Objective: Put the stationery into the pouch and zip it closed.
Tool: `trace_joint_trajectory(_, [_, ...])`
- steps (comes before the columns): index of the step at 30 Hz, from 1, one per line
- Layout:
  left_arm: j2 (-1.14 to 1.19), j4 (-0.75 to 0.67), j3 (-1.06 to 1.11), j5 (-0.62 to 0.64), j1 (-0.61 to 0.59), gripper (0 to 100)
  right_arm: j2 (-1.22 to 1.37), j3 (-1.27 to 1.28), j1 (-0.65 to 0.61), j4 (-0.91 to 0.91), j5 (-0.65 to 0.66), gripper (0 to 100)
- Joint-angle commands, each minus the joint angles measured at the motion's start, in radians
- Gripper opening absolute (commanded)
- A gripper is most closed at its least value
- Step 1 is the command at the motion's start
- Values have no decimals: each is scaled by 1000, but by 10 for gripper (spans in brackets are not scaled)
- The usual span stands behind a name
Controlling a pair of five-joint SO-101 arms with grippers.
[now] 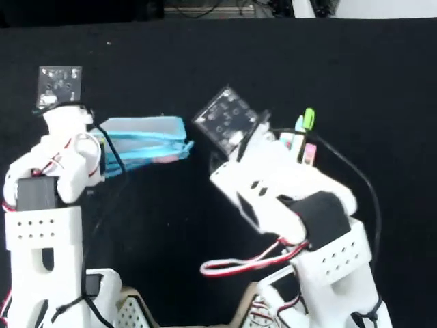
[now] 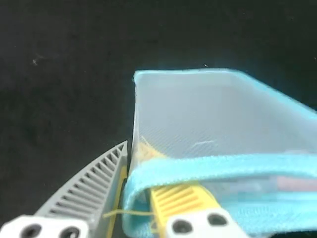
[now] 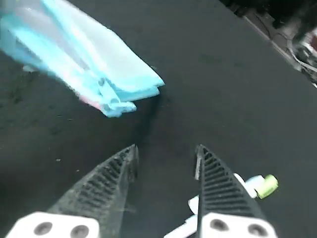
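Pouch [image 1: 147,140]: seemingly soft, light mesh; left gripper [image 2: 134,163] is clamping its rim at the near end. Right gripper [image 3: 166,154] is hanging partly open, empty; zip pull [image 3: 110,99] ahead, pens [image 3: 257,186] beside it; pens seeming light, slick, best pinched mid-barrel.

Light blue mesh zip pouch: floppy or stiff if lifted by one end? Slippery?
Probably soft: the light blue mesh zip pouch looks like thin translucent fabric, though gripped at one end by the left hand it juts out fairly flat. Likely light, given the thin walls. Textured mesh against ribbed fingers suggests little slipping.
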Motion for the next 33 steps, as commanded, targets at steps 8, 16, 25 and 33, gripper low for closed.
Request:
trace_joint_trajectory(8, [-129,-21,96,94,58,30,202,77,368,-187,-256,177])
trace_joint_trajectory(16, [-250,-23,157,94,79,30,581,39,420,-290,-387,177])
trace_joint_trajectory(25, [-265,-15,173,94,81,30,949,-262,422,-199,-445,177])
trace_joint_trajectory(33, [-272,-14,171,94,81,30,1196,-587,474,-55,-463,177])
